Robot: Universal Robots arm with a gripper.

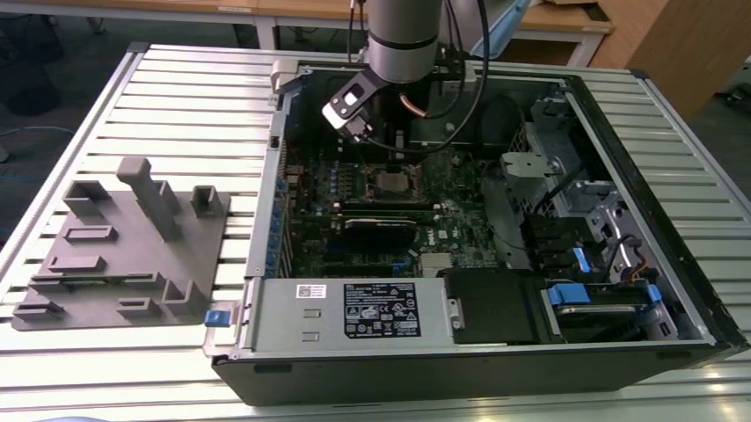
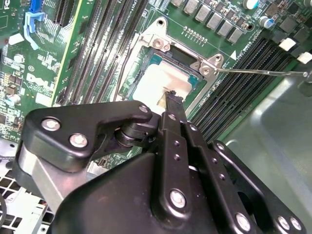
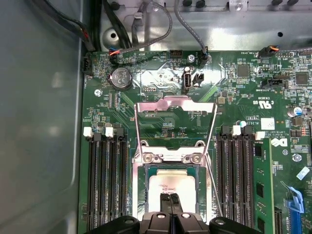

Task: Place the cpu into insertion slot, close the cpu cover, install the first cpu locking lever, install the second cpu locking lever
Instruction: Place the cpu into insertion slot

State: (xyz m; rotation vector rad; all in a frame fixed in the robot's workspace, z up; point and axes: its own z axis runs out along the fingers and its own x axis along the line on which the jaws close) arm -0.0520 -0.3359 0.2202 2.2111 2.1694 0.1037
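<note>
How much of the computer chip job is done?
Done: the cpu already sits in the insertion slot. In hand: the claw is closed, with its tips right over the chip. Not done yet: the cpu cover is flipped open beside the slot, and a thin wire locking lever sticks out, not hooked down.

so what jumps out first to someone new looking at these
The open computer case on the slatted table, with the arm reaching down into it. In the first wrist view the tool, tips together, sits over the silver cpu, with the cpu cover swung open next to it.
</note>
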